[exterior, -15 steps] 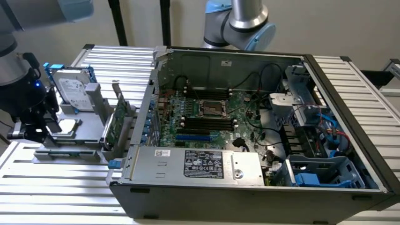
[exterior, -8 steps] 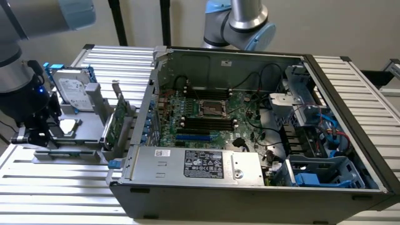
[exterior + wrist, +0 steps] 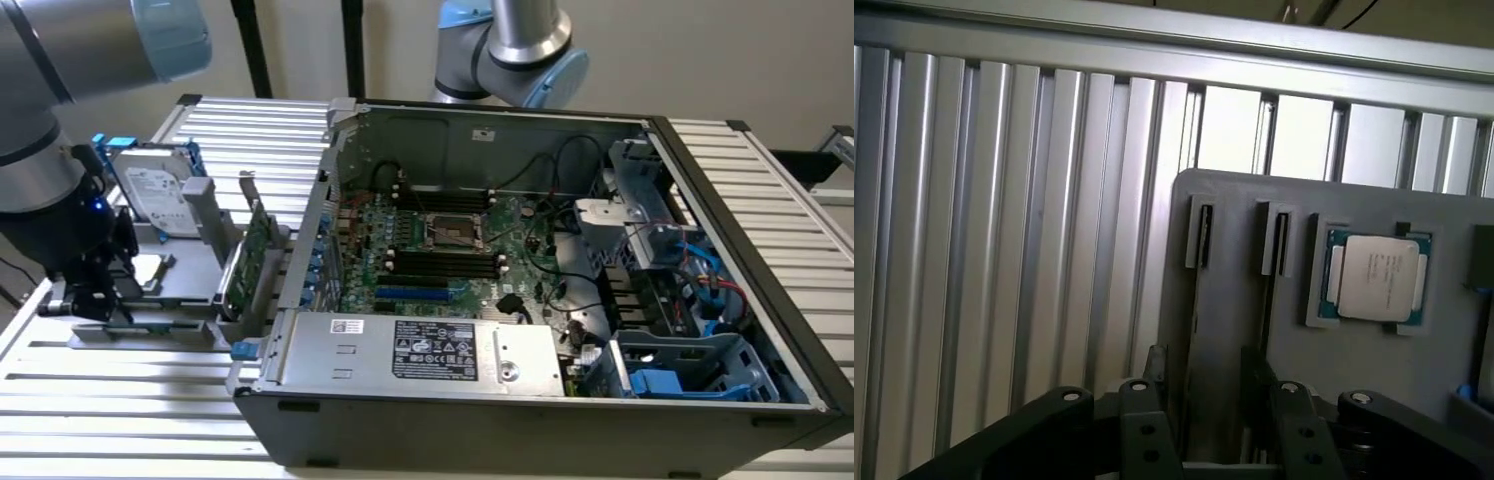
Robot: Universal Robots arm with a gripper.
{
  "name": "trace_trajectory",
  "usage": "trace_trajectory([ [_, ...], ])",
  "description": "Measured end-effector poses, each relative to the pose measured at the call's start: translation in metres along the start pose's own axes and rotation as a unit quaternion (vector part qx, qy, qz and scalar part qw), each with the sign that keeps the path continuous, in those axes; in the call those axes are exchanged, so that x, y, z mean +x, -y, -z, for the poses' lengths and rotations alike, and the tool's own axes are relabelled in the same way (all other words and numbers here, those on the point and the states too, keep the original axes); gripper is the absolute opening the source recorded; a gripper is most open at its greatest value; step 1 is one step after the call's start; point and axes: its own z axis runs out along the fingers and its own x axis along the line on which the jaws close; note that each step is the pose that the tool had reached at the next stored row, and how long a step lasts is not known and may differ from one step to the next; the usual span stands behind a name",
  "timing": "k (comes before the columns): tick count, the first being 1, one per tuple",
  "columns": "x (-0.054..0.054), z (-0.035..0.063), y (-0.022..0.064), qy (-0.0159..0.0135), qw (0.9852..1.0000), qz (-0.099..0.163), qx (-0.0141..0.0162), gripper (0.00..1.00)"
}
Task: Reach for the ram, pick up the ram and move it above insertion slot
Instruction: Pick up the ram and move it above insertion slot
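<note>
My gripper [image 3: 83, 298] hangs low over the front end of a grey parts holder [image 3: 187, 262] at the exterior view's left. In the wrist view the gripper [image 3: 1204, 368] is open, its fingertips [image 3: 1157, 362] well apart. Between them runs a thin dark strip [image 3: 1195, 300] set edge-on in a narrow slot of the holder [image 3: 1354, 380]; it looks like the ram, though no green shows. A second such strip [image 3: 1267, 300] lies beside the other fingertip. The black memory slots [image 3: 441, 263] sit on the motherboard inside the open computer case [image 3: 747, 300].
The holder also carries a CPU [image 3: 1376, 277], a hard drive [image 3: 150, 190] and an upright green expansion card [image 3: 254, 262] with a metal bracket. The case wall stands close on the exterior view's right of the holder. The table [image 3: 120, 400] is ribbed aluminium.
</note>
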Motion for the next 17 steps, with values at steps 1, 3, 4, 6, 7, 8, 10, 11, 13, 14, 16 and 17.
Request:
trace_trajectory([
  [1, 0.0, -0.0018, 0.0003, 0.0, 1.0, 0.0, 0.0, 0.42],
  [3, 0.0, -0.0054, 0.0008, 0.0001, 1.0, 0.0, 0.0, 0.42],
  [4, 0.0, -0.0074, 0.0011, 0.0003, 1.0, 0.0, 0.0001, 0.42],
  [6, 0.001, -0.0109, 0.0014, 0.0007, 1.0, 0.0, 0.0002, 0.42],
  [7, 0.001, -0.0127, 0.0015, 0.0011, 1.0, 0.0, 0.0002, 0.42],
  [8, 0.002, -0.0142, 0.0016, 0.0015, 1.0, 0.0, 0.0002, 0.42],
  [10, 0.003, -0.0165, 0.0018, 0.0025, 1.0, 0.0, 0.0003, 0.42],
  [11, 0.004, -0.0172, 0.0021, 0.0031, 1.0, 0.0, 0.0004, 0.42],
  [13, 0.006, -0.0179, 0.0033, 0.0044, 1.0, 0.0, 0.0005, 0.42],
  [14, 0.007, -0.0182, 0.0043, 0.0052, 1.0, 0.0, 0.0006, 0.42],
  [16, 0.009, -0.0194, 0.0057, 0.0068, 1.0, 0.0, 0.0008, 0.42],
  [17, 0.009, -0.0204, 0.0058, 0.0074, 1.0, 0.0, 0.0009, 0.42],
])
